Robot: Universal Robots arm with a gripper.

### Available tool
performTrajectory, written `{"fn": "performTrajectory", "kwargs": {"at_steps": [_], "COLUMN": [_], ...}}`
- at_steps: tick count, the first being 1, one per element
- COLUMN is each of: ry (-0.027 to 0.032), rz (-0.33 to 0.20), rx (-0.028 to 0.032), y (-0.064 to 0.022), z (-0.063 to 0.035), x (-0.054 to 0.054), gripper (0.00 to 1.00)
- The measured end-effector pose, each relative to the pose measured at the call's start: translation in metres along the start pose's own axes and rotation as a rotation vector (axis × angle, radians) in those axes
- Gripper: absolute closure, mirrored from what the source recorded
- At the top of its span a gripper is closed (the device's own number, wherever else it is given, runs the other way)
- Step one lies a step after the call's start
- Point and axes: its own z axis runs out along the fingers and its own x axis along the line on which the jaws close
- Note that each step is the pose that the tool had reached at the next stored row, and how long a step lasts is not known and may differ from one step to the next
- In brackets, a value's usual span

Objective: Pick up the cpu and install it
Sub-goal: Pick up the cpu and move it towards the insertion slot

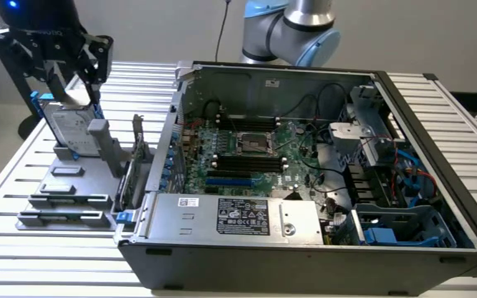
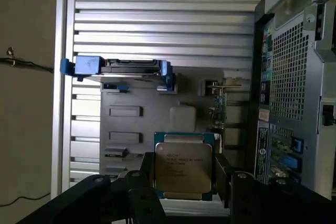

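Silver-topped square cpu (image 2: 184, 166) is hanging pinched edgewise in the black claw (image 2: 185, 192) over the slatted metal desk (image 2: 157, 19), risking a tilted drop if that grip slips.

Robot arm at work: a black gripper (image 1: 79, 87) hangs over a grey parts holder (image 1: 72, 186) at the exterior view's left. A pale flat chip, the cpu (image 1: 74, 94), is pinched between its fingers just above an upright hard drive (image 1: 71, 130) in a blue bracket. Beside the holder on the slatted tabletop (image 1: 23, 248) lies an open computer case (image 1: 305, 254). Its green motherboard (image 1: 297, 177) is exposed, with the dark socket frame (image 1: 253, 144) near the board's middle, well apart from the gripper. A silver power supply (image 1: 238, 214) sits along the case's near edge. Behind the case rises the arm's blue-and-silver joint (image 1: 292, 28).
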Motion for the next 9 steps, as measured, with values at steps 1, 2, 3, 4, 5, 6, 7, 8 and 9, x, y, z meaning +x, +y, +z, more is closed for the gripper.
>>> {"fn": "performTrajectory", "kwargs": {"at_steps": [1, 2, 3, 4, 5, 6, 7, 8, 9], "ry": [0.0005, 0.0009, 0.0012, 0.0018, 0.0021, 0.0024, 0.0026, 0.0027, 0.0028], "rz": [0.000, 0.000, 0.000, 0.000, 0.000, 0.000, 0.000, 0.000, 0.000], "rx": [-0.0001, -0.0003, -0.0004, -0.0004, -0.0004, -0.0004, -0.0004, -0.0004, -0.0003], "y": [0.0000, 0.0000, 0.0000, -0.0001, -0.0001, -0.0002, -0.0003, -0.0004, -0.0005], "z": [-0.0015, -0.0028, -0.0040, -0.0051, -0.0060, -0.0066, -0.0071, -0.0074, -0.0077], "x": [-0.004, -0.009, -0.013, -0.018, -0.022, -0.027, -0.031, -0.036, -0.040], "gripper": [0.46, 0.46, 0.46, 0.46, 0.46, 0.46, 0.46, 0.46, 0.46]}}
